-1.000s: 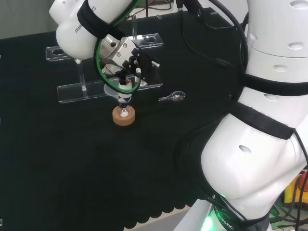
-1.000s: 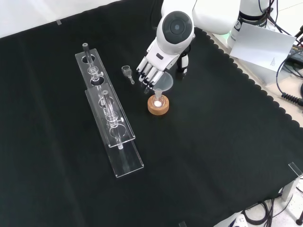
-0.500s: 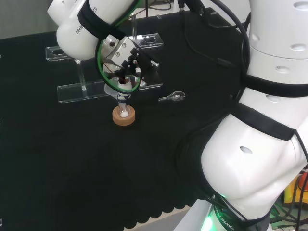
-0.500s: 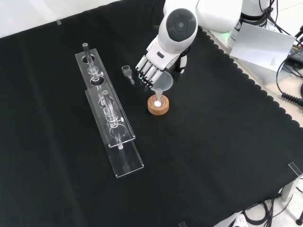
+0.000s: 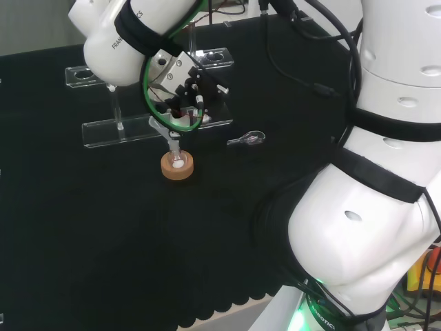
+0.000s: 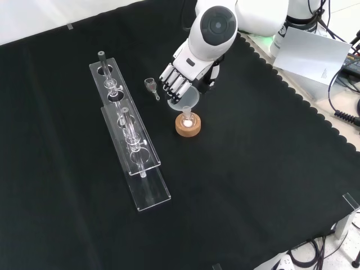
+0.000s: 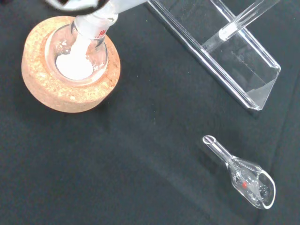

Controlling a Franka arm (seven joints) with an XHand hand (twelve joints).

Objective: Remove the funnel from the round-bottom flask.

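Here your funnel (image 6: 188,101) hangs tilted just above the flask (image 6: 187,120), its stem at the flask's neck, pinched at the rim by the hand's (image 6: 181,72) curled fingers. The flask sits in a cork ring (image 6: 188,126) and has white powder at its bottom in the wrist view. Near it on the cloth you'll see a small glass scoop (image 6: 151,85), and farther left in the front view a clear rack (image 6: 132,140).

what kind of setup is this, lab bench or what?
Most likely a chemistry lab bench mock-up for robot trials: a round-bottom flask with white powder on a cork ring, clear racks holding glass tubes, and a black cloth over the bench.
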